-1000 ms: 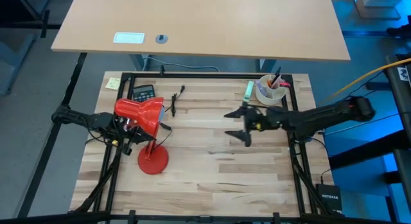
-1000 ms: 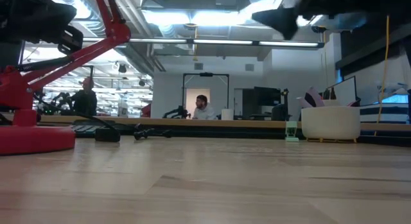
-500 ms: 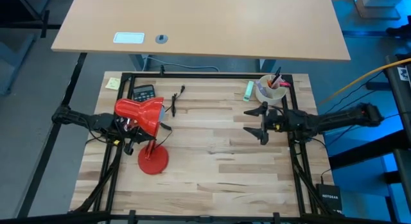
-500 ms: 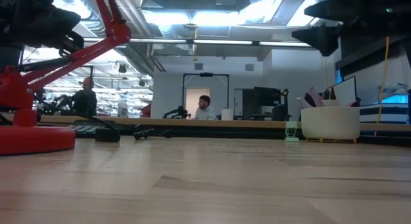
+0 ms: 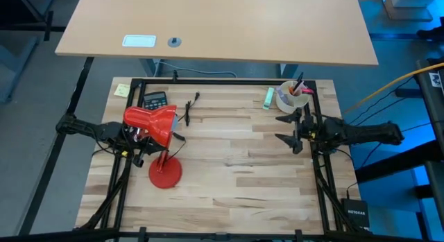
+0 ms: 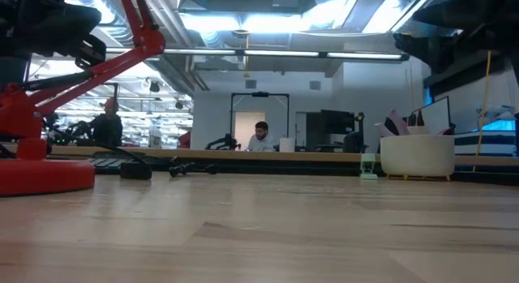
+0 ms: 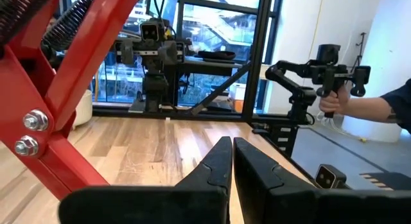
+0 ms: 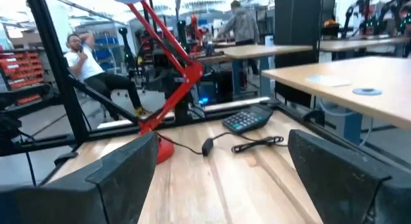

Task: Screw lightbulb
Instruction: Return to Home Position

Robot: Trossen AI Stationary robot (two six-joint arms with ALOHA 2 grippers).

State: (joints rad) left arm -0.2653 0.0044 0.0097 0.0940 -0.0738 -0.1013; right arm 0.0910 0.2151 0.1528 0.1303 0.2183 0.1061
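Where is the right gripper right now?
In the high view, the right gripper hangs open at the table's right side, close to the white pen cup. The left gripper sits by the red lamp.

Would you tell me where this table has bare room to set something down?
Bare: the middle, between lamp and right tool, and the wide strip along the edge opposite the cup. Crowded: the edge with calculator, cable and cup.

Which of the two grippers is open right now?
The right gripper, near the white cup: its fingers stand wide apart. The left gripper, beside the red lamp, has its fingers pressed together on nothing.
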